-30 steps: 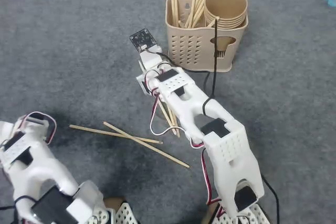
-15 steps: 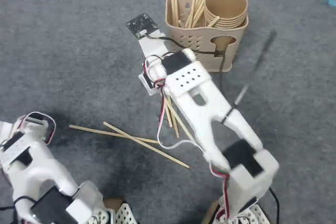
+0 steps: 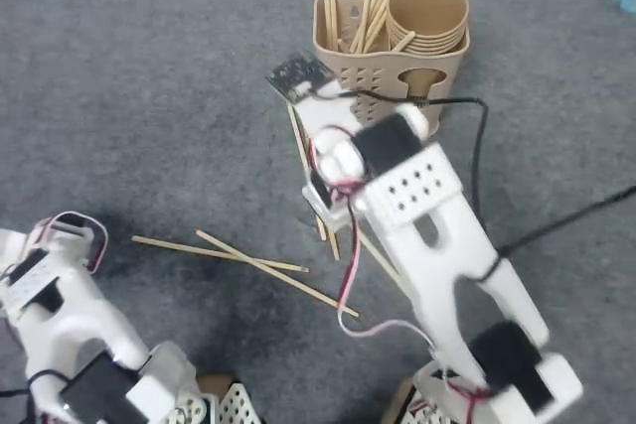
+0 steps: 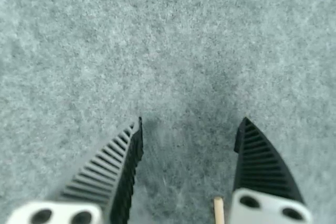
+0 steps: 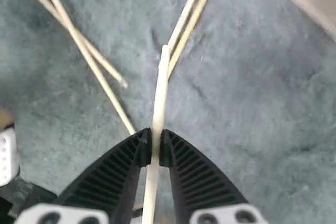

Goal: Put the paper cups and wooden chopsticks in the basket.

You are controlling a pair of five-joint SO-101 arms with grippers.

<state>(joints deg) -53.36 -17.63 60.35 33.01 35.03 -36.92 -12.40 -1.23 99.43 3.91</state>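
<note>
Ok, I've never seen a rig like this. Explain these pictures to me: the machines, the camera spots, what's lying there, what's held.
These are two small robot arms, the right arm and the left arm, each ending in a two-fingered gripper. The high view comes from a fixed camera above. Each wrist view comes from a camera on one arm, looking past its own fingers. On the grey mat stands a basket holding stacked cups and chopsticks. Loose chopsticks lie in front of it. The right gripper is shut on one chopstick. The left gripper is open over the mat, holding nothing.
</note>
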